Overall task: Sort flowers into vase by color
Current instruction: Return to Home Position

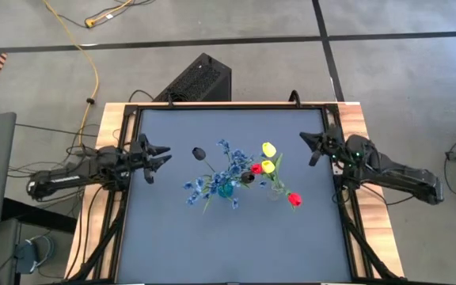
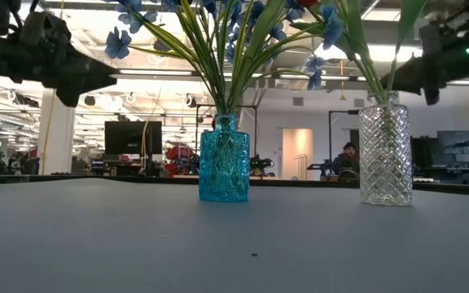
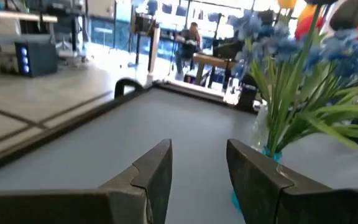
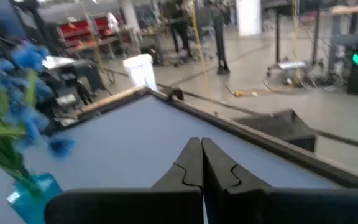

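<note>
A blue glass vase [image 1: 226, 188] [image 2: 224, 159] stands mid-table and holds the green stems of blue blossoms [image 1: 212, 180]; a dark bud [image 1: 199, 152] sticks out toward the far left. Just to its right, a clear glass vase [image 1: 275, 190] [image 2: 385, 153] holds yellow tulips [image 1: 268, 149] and a red tulip [image 1: 294, 199]. Another red bloom [image 1: 256, 169] shows between the vases. My left gripper [image 1: 163, 155] [image 3: 197, 168] hovers open at the table's left edge, pointing level toward the vases. At the right edge my right gripper [image 1: 307, 142] [image 4: 201, 163] is shut on nothing.
Black frame rails [image 1: 127, 158] run along the table's left and right sides under both arms. A black box [image 1: 200, 79] sits behind the far edge. Bare grey tabletop [image 1: 236, 245] lies near the front. People [image 2: 348, 159] show in the room beyond.
</note>
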Controlling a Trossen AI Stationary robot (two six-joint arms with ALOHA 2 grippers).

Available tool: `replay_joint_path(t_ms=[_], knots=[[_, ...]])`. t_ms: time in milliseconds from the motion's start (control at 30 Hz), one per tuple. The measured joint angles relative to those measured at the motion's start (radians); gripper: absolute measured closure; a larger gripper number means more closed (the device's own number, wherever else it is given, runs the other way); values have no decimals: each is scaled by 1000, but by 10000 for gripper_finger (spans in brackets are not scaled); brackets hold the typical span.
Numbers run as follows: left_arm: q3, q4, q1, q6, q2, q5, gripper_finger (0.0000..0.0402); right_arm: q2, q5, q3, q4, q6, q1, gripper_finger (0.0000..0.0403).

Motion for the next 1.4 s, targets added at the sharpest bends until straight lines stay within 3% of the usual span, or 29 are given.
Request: replay_joint_path(t_ms=[133, 333, 567, 700, 900, 1100, 1400], knots=[[0, -51, 1, -16, -29, -1, 260, -109, 88, -37, -50, 9, 57, 386], [-38, -40, 1, -28, -28, -1, 260, -145, 74, -110, -27, 2, 122, 386], [-46, -7, 1, -19, -28, 17, 260, -149, -26, -165, 51, -23, 168, 382], [-77, 56, 1, -20, -19, 86, 260, -149, -39, -166, 53, -81, 179, 380], [-79, 65, -13, -21, 10, 110, 260, -147, -193, -188, 103, -150, 181, 380], [-79, 70, -12, 47, 47, 77, 260, -130, -181, -190, 107, -159, 181, 364], [-79, 69, -12, 8, 52, 76, 260, -130, -183, -190, 104, -142, 181, 352]])
